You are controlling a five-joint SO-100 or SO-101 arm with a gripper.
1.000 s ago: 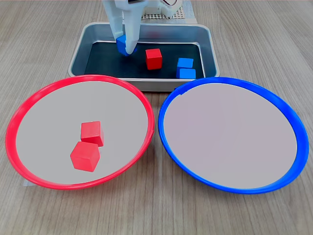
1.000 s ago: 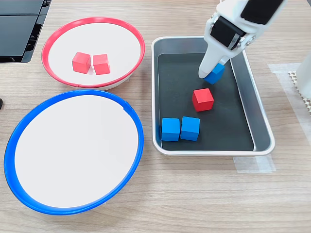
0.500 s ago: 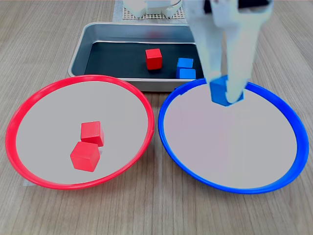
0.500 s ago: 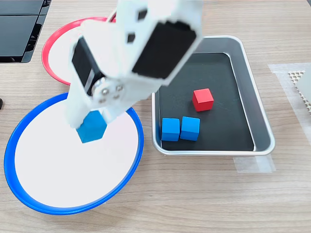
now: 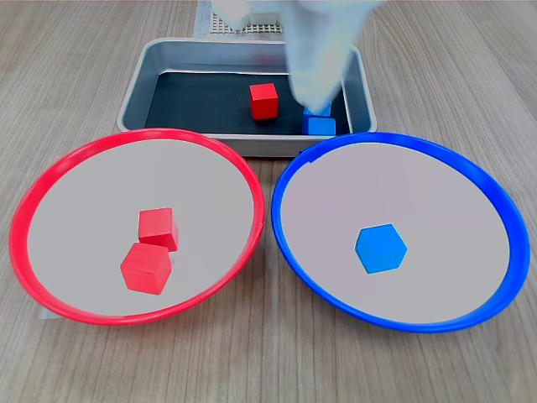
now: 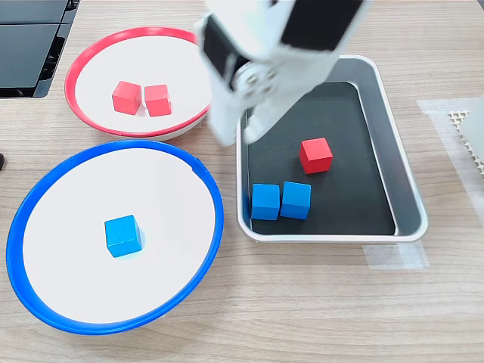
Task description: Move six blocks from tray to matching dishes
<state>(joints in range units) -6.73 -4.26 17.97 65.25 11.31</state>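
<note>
A wood-grain tabletop point(image 5: 268, 369) is being used as the work surface. Nearest in the first exterior view, one blue block point(image 5: 381, 248) is being held by the blue-rimmed dish point(image 5: 495, 201), and two red blocks point(image 5: 151, 249) by the red-rimmed dish point(image 5: 33, 197). Behind, a red block point(image 5: 263, 100) and two blue blocks point(image 6: 280, 200) are being kept in the tray point(image 5: 134, 84). Above it, the blurred gripper point(image 6: 236, 136) is being carried empty, its jaws slightly parted.

White arm, one unit: raised, motion-blurred in both exterior views. Gripper point(image 6: 240, 136) points downward in the second exterior view, fingers point(image 6: 224, 130) slightly parted with nothing between them. In the first exterior view only a pale smear.
</note>
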